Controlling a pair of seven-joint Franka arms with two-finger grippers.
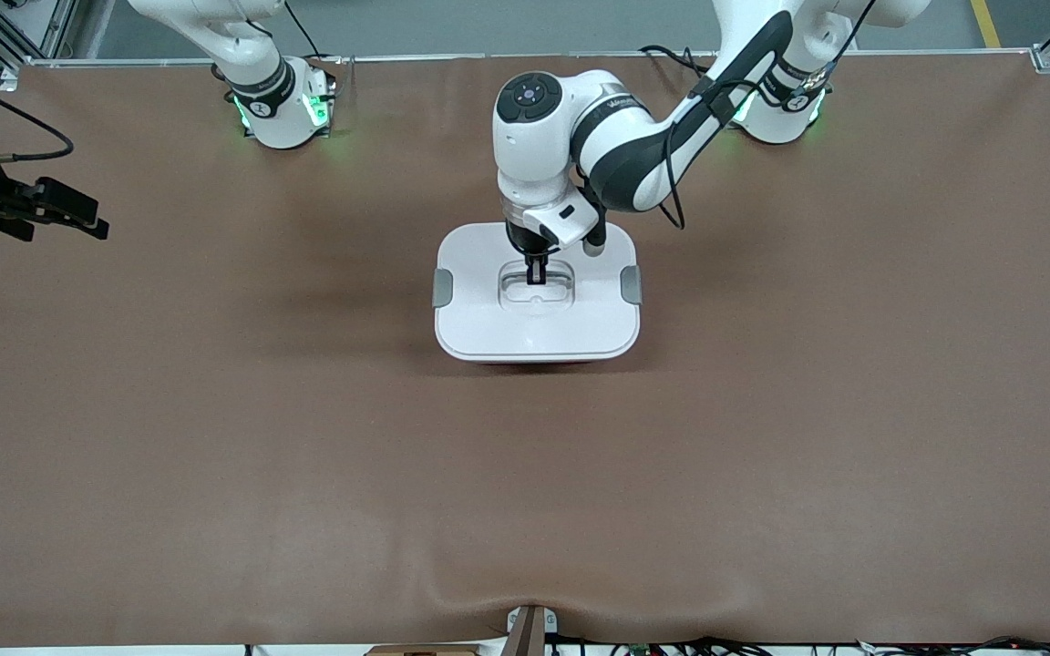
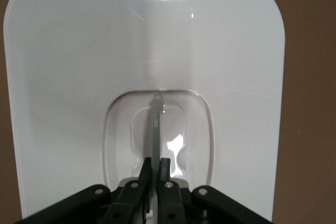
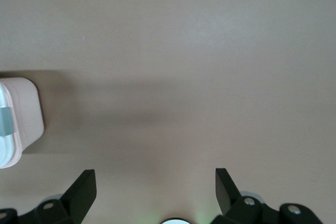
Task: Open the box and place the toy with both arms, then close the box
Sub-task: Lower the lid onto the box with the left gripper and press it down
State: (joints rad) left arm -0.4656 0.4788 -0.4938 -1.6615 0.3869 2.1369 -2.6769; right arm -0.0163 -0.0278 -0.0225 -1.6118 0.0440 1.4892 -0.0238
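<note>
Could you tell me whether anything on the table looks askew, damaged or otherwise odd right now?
Nothing looks damaged or spilled. The box sits square with its lid on; the left gripper is shut on the lid's handle. The right gripper waits open, over the right arm's end of the table. No toy is visible.

Box (image 1: 537, 314) mid-frame, slightly above centre, lid on: only obstacle on table (image 1: 215, 437). Left arm (image 1: 634, 155) slants down from upper right of frame, blocking airspace over box's upper half. Left gripper (image 1: 536, 271) pinched on clear handle (image 2: 156, 129) in lid recess, filling only middle of recess. Grey clips (image 1: 443, 288) at both box ends unobstructed. Right gripper (image 1: 51, 211) at frame's left edge, fingers (image 3: 79, 192) spread wide over bare table, waiting, well apart from box. Lower half of frame open brown surface; clear passage all round box.
</note>
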